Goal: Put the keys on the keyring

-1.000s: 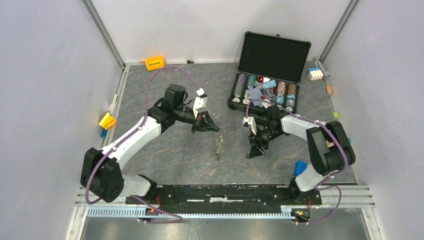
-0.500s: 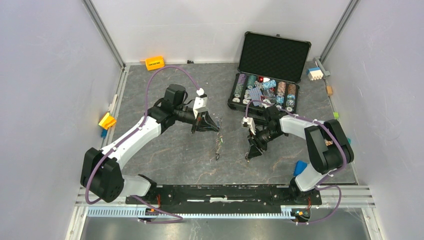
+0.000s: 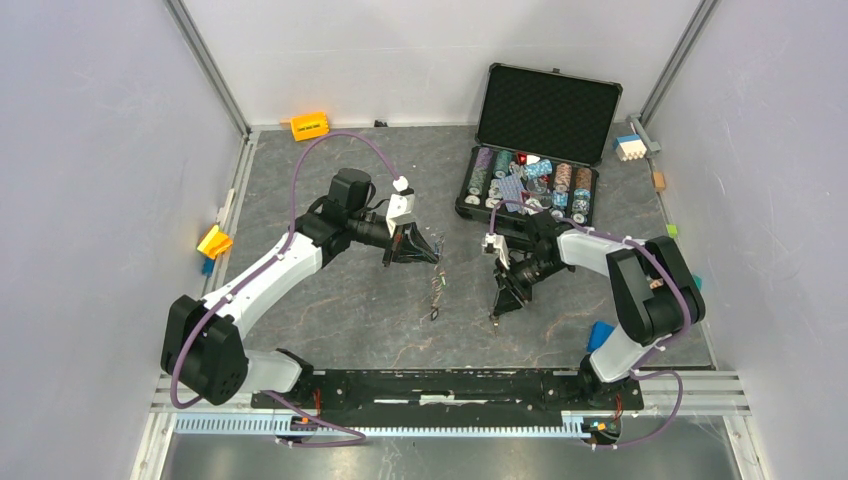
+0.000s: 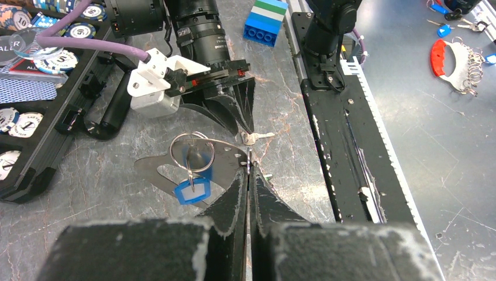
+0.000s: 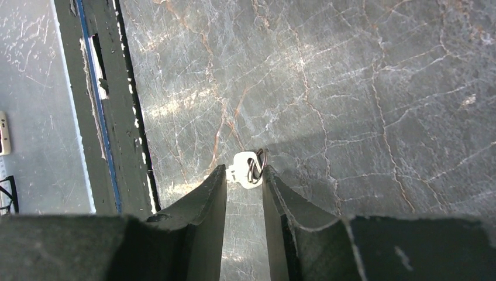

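Two arms are hovering over the grey table (image 5: 351, 88), close together. The left gripper (image 4: 248, 174) is pressing its fingers tight together on the wire of the keyring (image 4: 225, 144), which is dangling off the tips along with its blue tag (image 4: 191, 191). The key (image 5: 240, 168) is lying flat on the table right between the right gripper's (image 5: 244, 171) slightly parted fingertips. Can't tell if they're actually gripping it.

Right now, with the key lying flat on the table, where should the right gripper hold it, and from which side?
I would grip the key by its wide head, coming down from above. It lies flat on the table, so only its thin edges offer a hold; the right gripper straddles the head, jaws apart.
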`<state>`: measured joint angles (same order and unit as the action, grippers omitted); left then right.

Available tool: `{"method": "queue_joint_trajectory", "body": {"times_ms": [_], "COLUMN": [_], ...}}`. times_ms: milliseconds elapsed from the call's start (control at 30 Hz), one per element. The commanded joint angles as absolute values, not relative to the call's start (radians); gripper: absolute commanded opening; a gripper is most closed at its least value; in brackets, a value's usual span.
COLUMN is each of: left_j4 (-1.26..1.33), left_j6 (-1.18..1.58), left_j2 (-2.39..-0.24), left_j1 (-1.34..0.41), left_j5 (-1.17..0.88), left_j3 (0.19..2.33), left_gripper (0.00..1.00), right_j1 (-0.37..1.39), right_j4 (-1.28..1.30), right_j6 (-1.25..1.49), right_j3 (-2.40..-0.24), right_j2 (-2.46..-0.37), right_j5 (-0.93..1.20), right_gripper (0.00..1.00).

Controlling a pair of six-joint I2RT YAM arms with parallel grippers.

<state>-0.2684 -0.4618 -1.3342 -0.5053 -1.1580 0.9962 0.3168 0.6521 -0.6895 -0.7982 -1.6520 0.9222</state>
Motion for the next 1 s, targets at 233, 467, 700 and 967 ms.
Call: {"method": "queue_joint_trajectory", "body": {"times_ms": [233,467,700,967], "left_j4": [-0.264,-0.264,-0.264,-0.264], "left_j6": [-0.497,-0.496,-0.497,-0.498], "left_j2": [-1.309,-1.304,-1.307,-1.307], "left_j1": [-0.502,-0.502,-0.502,-0.502], "left_j5": [-1.192,-1.196,-1.197,-1.197], "left_j3": [1.026,1.025,1.023,1.020], "left_gripper": [0.02,0.02,0.02,0.02], "right_j1": [0.351,0.354,0.368,0.386], "right_j4": [0.640,0.602,0.611,0.604], "right_j6": [-0.687,-0.657,-0.666,-0.664], "right_j3": [-0.827,-0.819,-0.822,-0.821], "right_j2": [-1.666,-1.649,-1.652,-1.672], "right_j5": [0.930,0.888,0.908,0.901], "right_gripper": [0.32,0.31,0.30,0.30]}}
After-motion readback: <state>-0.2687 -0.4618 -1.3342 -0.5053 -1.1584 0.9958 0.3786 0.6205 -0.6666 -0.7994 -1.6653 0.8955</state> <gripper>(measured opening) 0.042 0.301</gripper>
